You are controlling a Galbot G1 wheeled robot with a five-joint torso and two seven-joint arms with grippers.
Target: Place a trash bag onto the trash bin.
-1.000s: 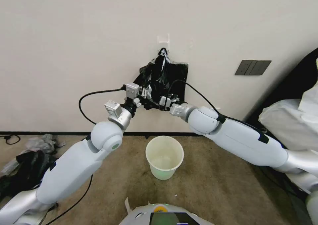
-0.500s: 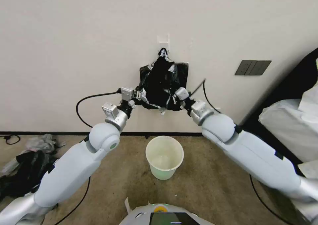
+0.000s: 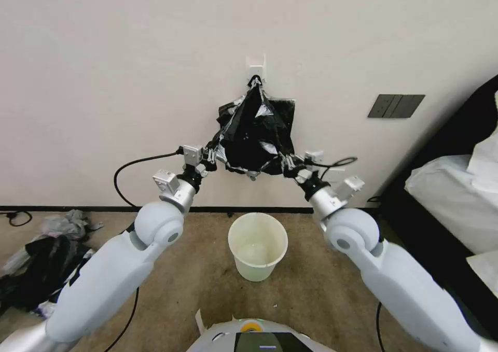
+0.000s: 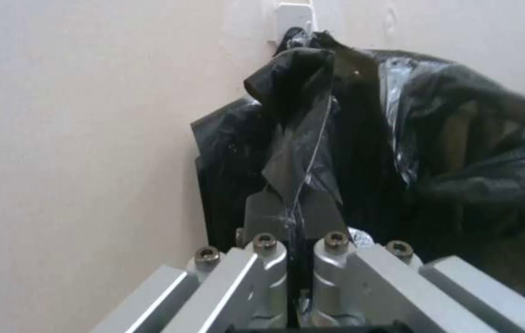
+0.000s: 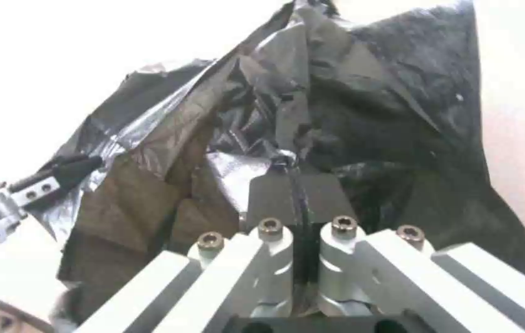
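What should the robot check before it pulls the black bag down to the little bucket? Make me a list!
1. Left gripper pinching the trash bag: ok, shut on plastic.
2. Right gripper pinching the bag's other side: ok, shut on plastic.
3. Bag free of the wall hook: not ok, its top hangs there.
4. Bag mouth spread between the grippers: ok.
5. Trash bin upright, open, below the bag: ok.
6. One single bag grabbed: cannot tell.
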